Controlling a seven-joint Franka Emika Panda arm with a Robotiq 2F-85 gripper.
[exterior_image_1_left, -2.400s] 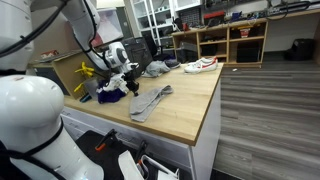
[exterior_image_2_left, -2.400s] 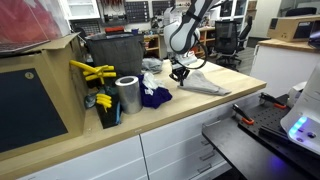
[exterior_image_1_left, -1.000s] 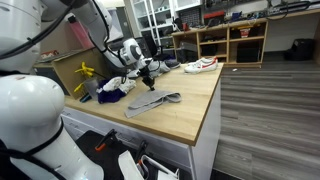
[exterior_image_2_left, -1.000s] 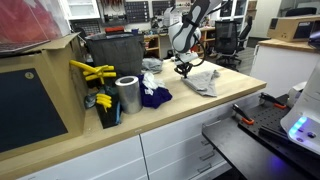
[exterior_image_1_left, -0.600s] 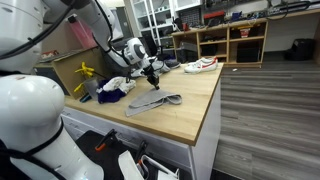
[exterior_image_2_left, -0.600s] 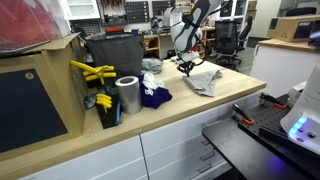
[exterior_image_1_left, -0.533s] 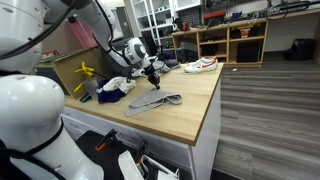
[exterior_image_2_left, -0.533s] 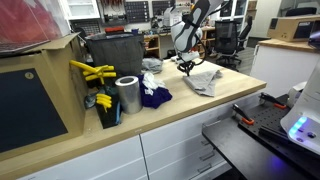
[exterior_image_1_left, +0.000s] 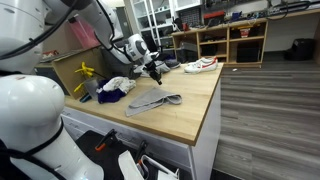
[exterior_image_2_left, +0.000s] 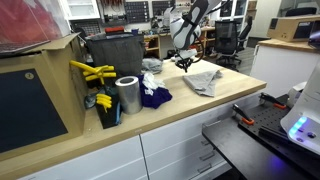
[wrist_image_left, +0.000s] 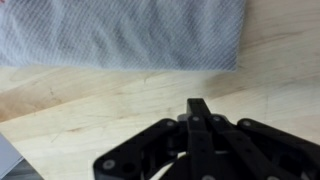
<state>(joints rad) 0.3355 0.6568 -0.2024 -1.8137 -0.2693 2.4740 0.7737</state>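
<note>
A grey cloth (exterior_image_1_left: 155, 100) lies folded over on the wooden table (exterior_image_1_left: 190, 110), and it also shows in an exterior view (exterior_image_2_left: 203, 80). My gripper (exterior_image_1_left: 155, 71) hangs just above the table beyond the cloth's far edge, shut with nothing between its fingers. It appears in an exterior view (exterior_image_2_left: 184, 63) behind the cloth. In the wrist view the gripper (wrist_image_left: 199, 105) has its fingers pressed together over bare wood, with the grey cloth (wrist_image_left: 120, 35) filling the top of the picture, apart from it.
A blue cloth (exterior_image_2_left: 155, 97), a metal can (exterior_image_2_left: 127, 95) and a black bin (exterior_image_2_left: 115, 55) stand beside the grey cloth. A white and red shoe (exterior_image_1_left: 200, 65) lies at the table's far end. A white cloth (exterior_image_1_left: 118, 85) lies near the arm.
The gripper is still shut and has moved just beyond the grey cloth toward the table's far end. The cloth now lies folded over and still.
</note>
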